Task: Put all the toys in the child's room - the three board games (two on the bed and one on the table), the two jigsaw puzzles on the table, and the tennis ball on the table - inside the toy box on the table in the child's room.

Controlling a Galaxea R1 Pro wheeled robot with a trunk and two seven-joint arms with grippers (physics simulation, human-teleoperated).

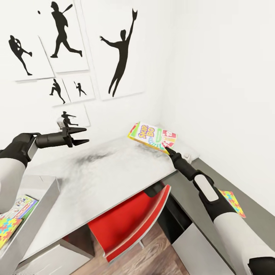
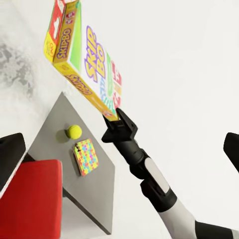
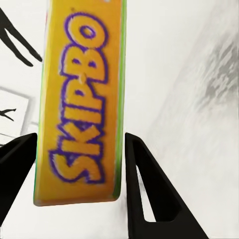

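The right gripper hides 1 corner of the Skip-Bo box in the head view. The right arm covers part of a jigsaw puzzle on the grey ledge. At the lower left, the toy box and the puzzle inside it run off the frame edge. The box's small print is unreadable.

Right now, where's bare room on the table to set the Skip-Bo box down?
The white table is bare across its middle, between the open left hand and the Skip-Bo box held by the right hand. Crowded spots: the toy box at the near left edge, and the grey ledge with the ball and puzzle.
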